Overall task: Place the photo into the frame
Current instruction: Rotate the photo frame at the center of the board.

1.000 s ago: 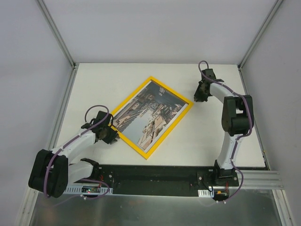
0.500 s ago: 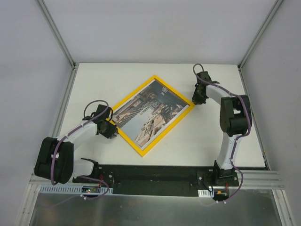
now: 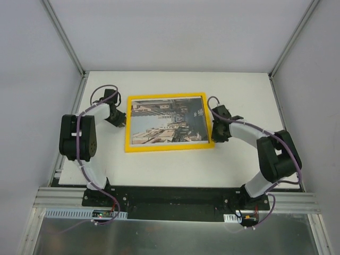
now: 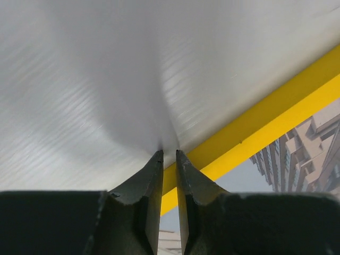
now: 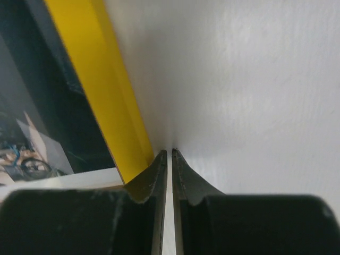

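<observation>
Your left gripper (image 4: 169,152) and right gripper (image 5: 169,151) each sit nearly pressed together, pinching nothing, tips on the worktop (image 5: 255,79) beside the yellow frame (image 5: 103,90).

The frame (image 3: 169,148) is bright yellow, the photo (image 3: 167,120) tan buildings and pale sky, the table (image 3: 159,167) white.

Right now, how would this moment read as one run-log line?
photo: inside frame, face up | frame: flat on table | left fingers: shut, beside frame's left edge | right fingers: shut, beside frame's right edge
</observation>
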